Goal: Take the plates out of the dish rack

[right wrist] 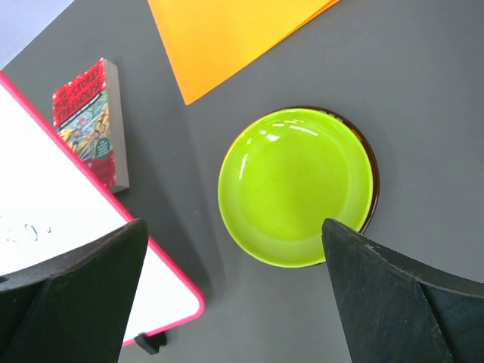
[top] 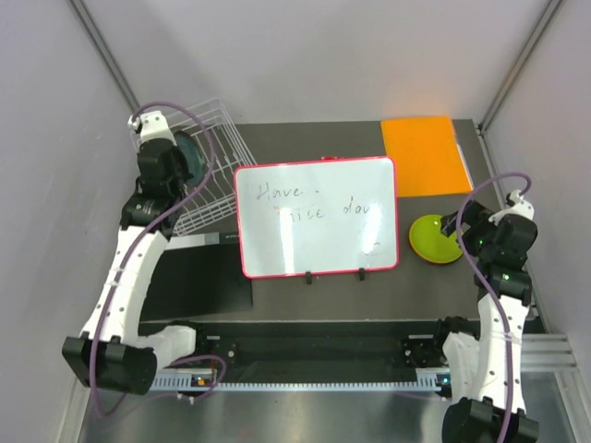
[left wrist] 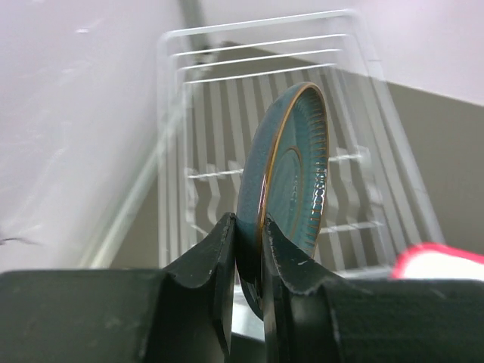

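White wire formed the dish rack (top: 217, 157) at the far left of the surface (top: 305, 143) from above, with the left hand (top: 177, 162) and a teal plate (top: 192, 157) at it, and a lime plate (top: 436, 238) lay right of the whiteboard (top: 317, 217), beside the right hand (top: 459, 226). From the left wrist, that hand was pinched on the teal plate's lower rim, the plate upright before the rack wires. From the right wrist, the hand gaped wide above the lime plate, which rested on a darker plate (right wrist: 373, 180) showing only its rim.
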{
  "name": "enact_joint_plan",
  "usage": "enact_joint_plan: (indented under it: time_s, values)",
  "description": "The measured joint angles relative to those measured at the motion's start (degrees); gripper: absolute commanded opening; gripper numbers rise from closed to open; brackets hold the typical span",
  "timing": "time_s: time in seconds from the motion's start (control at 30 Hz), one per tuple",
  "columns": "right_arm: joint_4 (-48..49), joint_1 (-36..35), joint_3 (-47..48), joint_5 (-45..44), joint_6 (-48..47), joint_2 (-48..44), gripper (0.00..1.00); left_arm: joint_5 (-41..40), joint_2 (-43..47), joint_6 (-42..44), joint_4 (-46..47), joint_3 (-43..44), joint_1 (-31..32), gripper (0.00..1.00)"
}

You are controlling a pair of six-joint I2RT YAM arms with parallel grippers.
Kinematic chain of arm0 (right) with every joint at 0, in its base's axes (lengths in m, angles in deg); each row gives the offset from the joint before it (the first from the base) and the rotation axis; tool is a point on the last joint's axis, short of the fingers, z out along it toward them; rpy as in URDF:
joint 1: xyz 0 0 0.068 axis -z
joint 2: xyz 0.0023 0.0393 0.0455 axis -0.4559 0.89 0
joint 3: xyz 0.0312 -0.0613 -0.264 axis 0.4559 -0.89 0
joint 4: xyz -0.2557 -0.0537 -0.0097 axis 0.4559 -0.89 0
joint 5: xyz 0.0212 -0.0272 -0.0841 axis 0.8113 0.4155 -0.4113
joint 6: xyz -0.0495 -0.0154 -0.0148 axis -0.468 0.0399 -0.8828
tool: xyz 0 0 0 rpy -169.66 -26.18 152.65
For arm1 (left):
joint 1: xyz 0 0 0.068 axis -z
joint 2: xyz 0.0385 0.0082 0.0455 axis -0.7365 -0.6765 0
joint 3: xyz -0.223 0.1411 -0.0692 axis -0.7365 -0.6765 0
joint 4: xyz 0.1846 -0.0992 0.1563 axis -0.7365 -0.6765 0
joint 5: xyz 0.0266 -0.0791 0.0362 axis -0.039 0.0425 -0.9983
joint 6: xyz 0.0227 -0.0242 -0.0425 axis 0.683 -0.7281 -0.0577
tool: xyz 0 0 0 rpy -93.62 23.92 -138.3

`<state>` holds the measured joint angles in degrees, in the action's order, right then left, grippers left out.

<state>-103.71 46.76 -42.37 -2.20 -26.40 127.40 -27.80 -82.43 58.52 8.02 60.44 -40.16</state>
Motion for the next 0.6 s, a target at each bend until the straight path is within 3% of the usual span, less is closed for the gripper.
enact_joint_plan:
  time_s: [0.2, 0.37, 0.6]
  values:
    - [-1.81, -0.02, 0.76, 3.08, 0.15, -1.31, 0.98, 15.08, 7.17, -6.19, -4.76, 0.96, 0.35, 0.0]
    - [-2.36, -0.02, 0.76, 8.35, 1.05, -3.15, 0.98, 30.25, 8.11, -10.97, -5.4, 1.75, 0.72, 0.0]
    - [-1.81, -0.04, 0.76, 15.34, 2.93, -5.73, 0.99, 43.69, 10.6, -20.31, -0.24, -5.95, 6.51, 0.0]
